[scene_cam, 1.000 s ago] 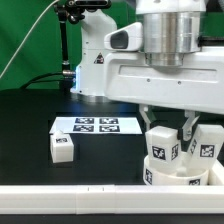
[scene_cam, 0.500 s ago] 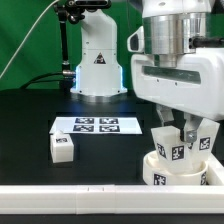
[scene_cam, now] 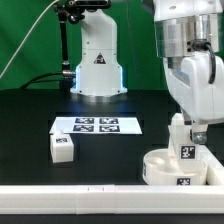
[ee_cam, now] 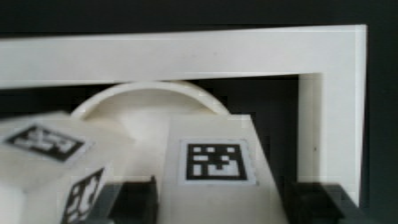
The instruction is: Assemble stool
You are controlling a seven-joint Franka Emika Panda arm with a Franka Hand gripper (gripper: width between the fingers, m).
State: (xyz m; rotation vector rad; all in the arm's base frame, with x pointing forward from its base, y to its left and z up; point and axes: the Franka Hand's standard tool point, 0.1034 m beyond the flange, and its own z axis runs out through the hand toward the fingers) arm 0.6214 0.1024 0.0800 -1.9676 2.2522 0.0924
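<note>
Since the wrist has swivelled, the gripper (scene_cam: 188,134) clenching a leg (scene_cam: 186,152) at lower right looks mid-screw into the seat (scene_cam: 158,166).

A green backdrop (scene_cam: 28,40) rises behind the black table (scene_cam: 30,115).

We see the exterior view from low and nearly level, looking across the black tabletop (scene_cam: 30,125) toward the arm's base (scene_cam: 97,65). Our wrist view faces along the tool (scene_cam: 188,132) (very close in). Both views share the seat (scene_cam: 160,165), two legs (scene_cam: 186,150) and the white rail (scene_cam: 70,197).
</note>
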